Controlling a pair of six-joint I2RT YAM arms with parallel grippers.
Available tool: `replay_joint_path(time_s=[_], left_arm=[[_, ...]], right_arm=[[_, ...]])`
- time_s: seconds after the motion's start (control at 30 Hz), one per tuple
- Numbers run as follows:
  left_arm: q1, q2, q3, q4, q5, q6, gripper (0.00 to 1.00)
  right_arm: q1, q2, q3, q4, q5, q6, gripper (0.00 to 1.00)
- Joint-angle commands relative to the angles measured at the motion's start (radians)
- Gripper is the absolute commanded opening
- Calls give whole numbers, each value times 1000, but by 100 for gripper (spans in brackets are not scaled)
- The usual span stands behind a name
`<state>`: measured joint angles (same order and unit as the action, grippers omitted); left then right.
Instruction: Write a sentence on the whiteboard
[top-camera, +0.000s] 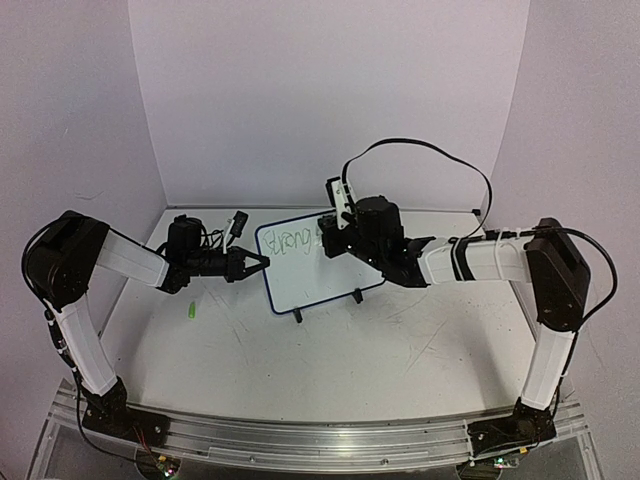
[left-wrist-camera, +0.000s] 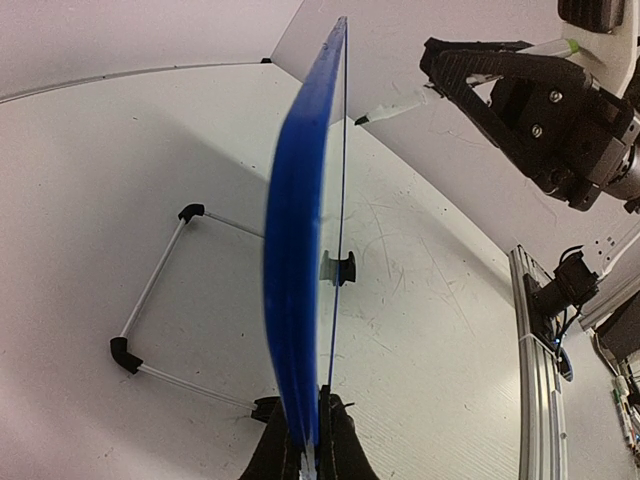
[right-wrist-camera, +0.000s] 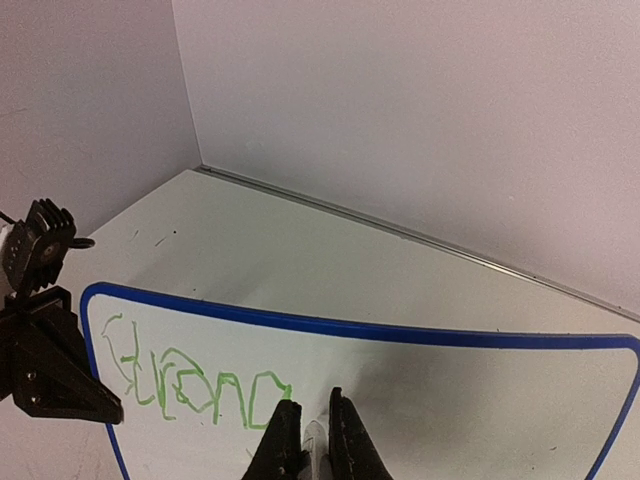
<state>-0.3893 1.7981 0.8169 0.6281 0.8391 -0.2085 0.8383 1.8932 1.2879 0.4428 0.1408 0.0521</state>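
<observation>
The left end effector is clamped on the left edge of the whiteboard, which stands on the bench. The right end effector is closed on a white pen, whose tip is at the board's face just right of the green lettering. A wire stand sits behind the board. A small green object lies near the left arm.

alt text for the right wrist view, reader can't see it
A blue-framed whiteboard bears green lettering reading roughly "Strong". At the bottom, the right pincer is shut on a white pen near the last letter; the left pincer grips the board's left edge.
</observation>
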Motion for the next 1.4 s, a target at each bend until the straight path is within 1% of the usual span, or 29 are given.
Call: replay_joint_path(time_s=[0.0,0.3,0.77,1.37], left_arm=[[3,-11,13,-50,-80,88,0],[3,-14,13,-52,-79,87,0],[3,-12,15,-53,-78,87,0],[2,-13,13,-56,-81,92,0]], right_arm=[[5,33,66,39,-23,-8,0],[4,50,74,32,-8,5,0],[0,23,28,24,115,5,0],[-20,9,30,40,156,-29,0]])
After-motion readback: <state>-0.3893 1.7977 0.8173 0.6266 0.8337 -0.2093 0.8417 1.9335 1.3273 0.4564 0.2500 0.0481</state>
